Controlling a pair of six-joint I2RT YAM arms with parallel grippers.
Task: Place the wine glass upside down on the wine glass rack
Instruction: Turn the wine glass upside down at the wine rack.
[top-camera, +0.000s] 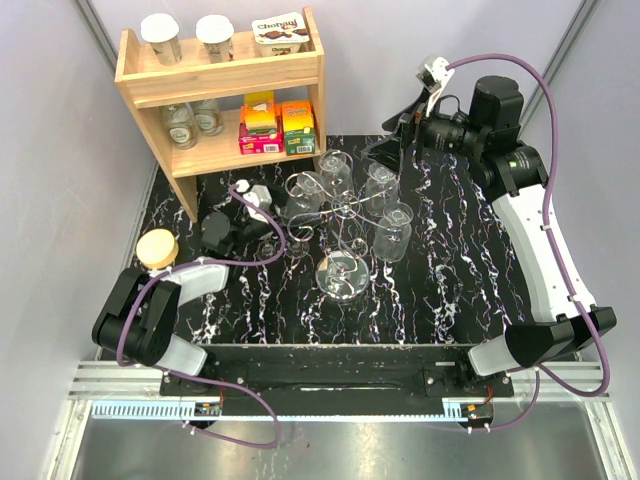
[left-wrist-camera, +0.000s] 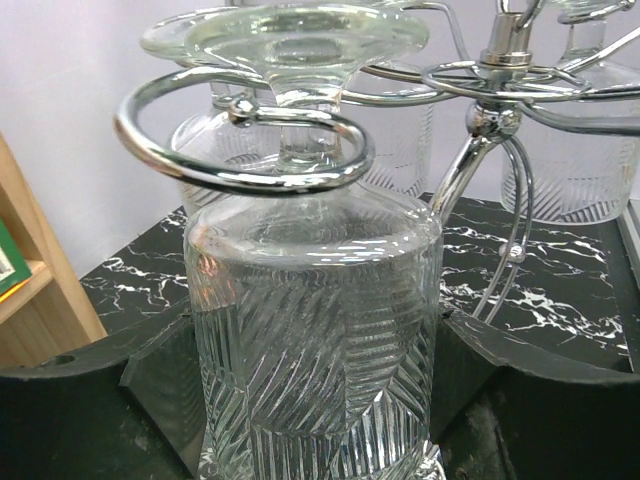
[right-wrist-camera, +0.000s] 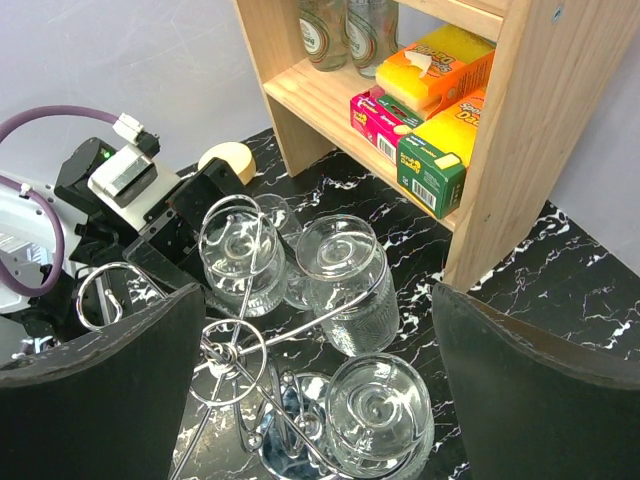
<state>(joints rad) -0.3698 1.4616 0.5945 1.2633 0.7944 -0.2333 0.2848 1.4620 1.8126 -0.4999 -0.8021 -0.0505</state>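
While the right claw (right-wrist-camera: 318, 312) gapes, the left claw (left-wrist-camera: 315, 385) clasps one wine glass (left-wrist-camera: 312, 270) hung on the single rack (left-wrist-camera: 482, 120).

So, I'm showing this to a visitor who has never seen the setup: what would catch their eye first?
Probably the silver wine glass rack mid-table, hung with upside-down glasses. Up close, the left gripper brackets one cut-pattern wine glass, its stem inside a scroll ring. At the far left stands a wooden shelf with bright boxes, while the right gripper hangs open at the far right.
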